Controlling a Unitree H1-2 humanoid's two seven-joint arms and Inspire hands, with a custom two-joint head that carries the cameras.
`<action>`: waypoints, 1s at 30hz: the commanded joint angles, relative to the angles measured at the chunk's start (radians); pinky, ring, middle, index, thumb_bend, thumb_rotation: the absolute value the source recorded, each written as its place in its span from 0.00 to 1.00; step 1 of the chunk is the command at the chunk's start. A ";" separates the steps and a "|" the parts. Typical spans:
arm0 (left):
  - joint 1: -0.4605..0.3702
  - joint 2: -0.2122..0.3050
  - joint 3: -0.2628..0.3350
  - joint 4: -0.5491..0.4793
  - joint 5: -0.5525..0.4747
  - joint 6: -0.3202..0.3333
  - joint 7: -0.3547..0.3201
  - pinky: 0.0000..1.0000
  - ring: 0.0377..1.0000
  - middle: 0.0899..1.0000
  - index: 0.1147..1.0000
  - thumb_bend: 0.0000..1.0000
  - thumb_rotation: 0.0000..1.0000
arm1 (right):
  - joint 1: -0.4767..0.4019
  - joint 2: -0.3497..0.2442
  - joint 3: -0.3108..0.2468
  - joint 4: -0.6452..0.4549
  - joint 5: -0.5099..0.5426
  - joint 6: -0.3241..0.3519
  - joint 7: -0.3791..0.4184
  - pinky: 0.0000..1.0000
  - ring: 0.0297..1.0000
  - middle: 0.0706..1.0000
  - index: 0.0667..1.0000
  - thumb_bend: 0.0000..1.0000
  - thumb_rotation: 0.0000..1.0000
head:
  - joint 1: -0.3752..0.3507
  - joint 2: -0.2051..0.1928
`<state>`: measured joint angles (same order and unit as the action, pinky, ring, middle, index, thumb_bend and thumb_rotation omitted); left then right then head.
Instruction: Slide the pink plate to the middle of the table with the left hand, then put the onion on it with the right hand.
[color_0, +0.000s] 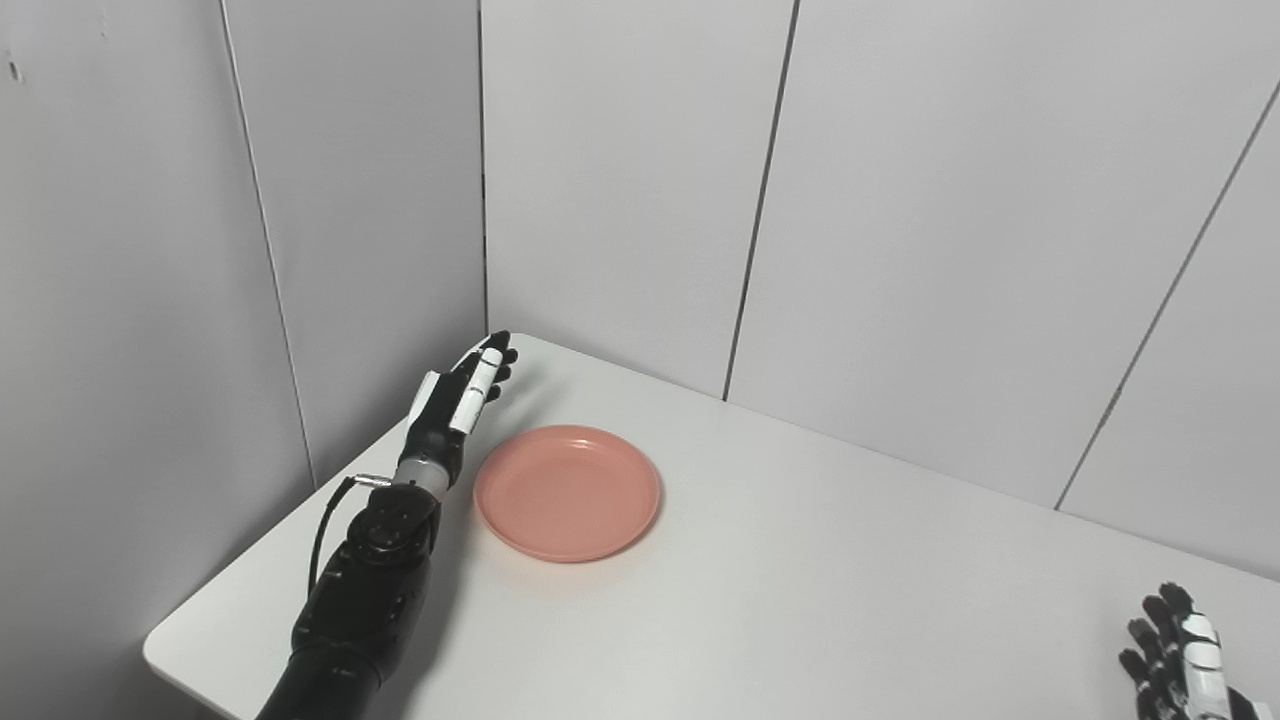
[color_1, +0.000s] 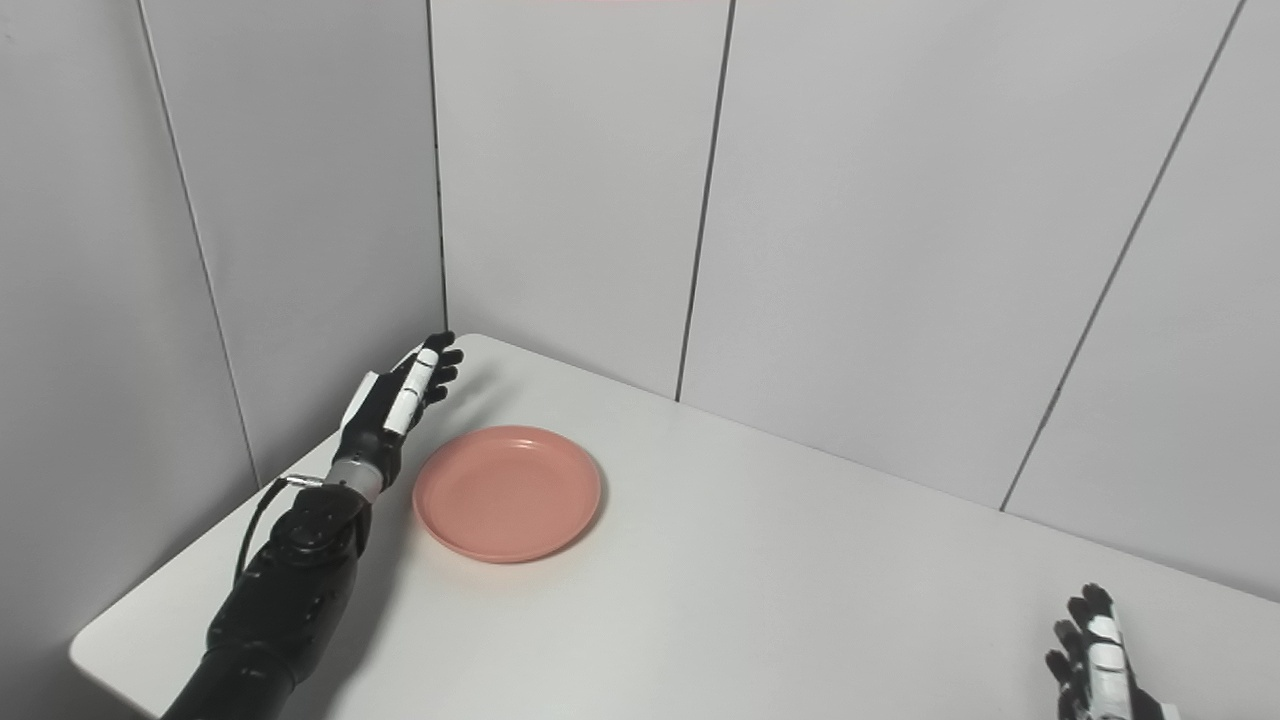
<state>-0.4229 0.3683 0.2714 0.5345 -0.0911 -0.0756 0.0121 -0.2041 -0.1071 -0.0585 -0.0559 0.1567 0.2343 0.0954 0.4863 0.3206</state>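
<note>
Plate (color_0: 567, 492) sits flat on the bench (color_0: 800, 560), pink, shallow, nothing on it, in the bench's left part toward the back corner, roughly 10 o'clock from bench centre. Left hand (color_0: 462, 392) is just beside the plate at its 10 o'clock, near the rim but apart from it, no contact visible. The hand is turned edge-on, palm side facing the plate, fingers (color_0: 486, 372) extended and lying close together, pointing toward 1 o'clock at the back corner; holding nothing, so it reads as open with a narrow spread. Left forearm runs down from the wrist toward 7 o'clock and leaves the picture at the bottom edge, passing alongside the plate's left side, with a thin cable looped off near the wrist. Right hand (color_1: 1100, 655) is well apart from the plate, at its 4 o'clock, low in the bottom right corner, partly cut by the frame; its fingers point up and look spread apart, nothing seen in them, though the palm is out of view so I can't fully confirm. Onion not visible in either view. Grey panel walls (color_0: 620, 180) close the bench at 12 and 9 o'clock, meeting behind the left hand.
</note>
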 joint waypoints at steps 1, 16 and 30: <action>-0.045 0.031 -0.001 -0.005 -0.004 -0.062 -0.006 0.93 0.90 0.88 0.86 0.61 1.00 | -0.035 0.000 -0.005 -0.045 0.006 0.001 -0.002 1.00 1.00 1.00 1.00 0.50 1.00 | -0.001 0.000; -0.020 -0.009 -0.006 0.019 -0.042 -0.078 -0.020 0.93 0.90 0.88 0.88 0.59 1.00 | -0.033 0.003 -0.010 -0.090 -0.002 0.021 -0.021 1.00 1.00 1.00 1.00 0.50 1.00 | -0.007 0.007; 0.014 -0.021 -0.037 -0.030 -0.068 -0.010 -0.088 0.90 0.90 0.88 0.87 0.58 1.00 | -0.036 -0.003 -0.010 -0.111 -0.007 0.037 -0.025 1.00 1.00 1.00 1.00 0.53 1.00 | -0.011 0.013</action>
<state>-0.3808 0.3292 0.2380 0.5389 -0.1542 -0.0855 -0.0608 -0.2038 -0.1047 -0.0615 -0.1235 0.1483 0.2756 0.0727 0.4771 0.3329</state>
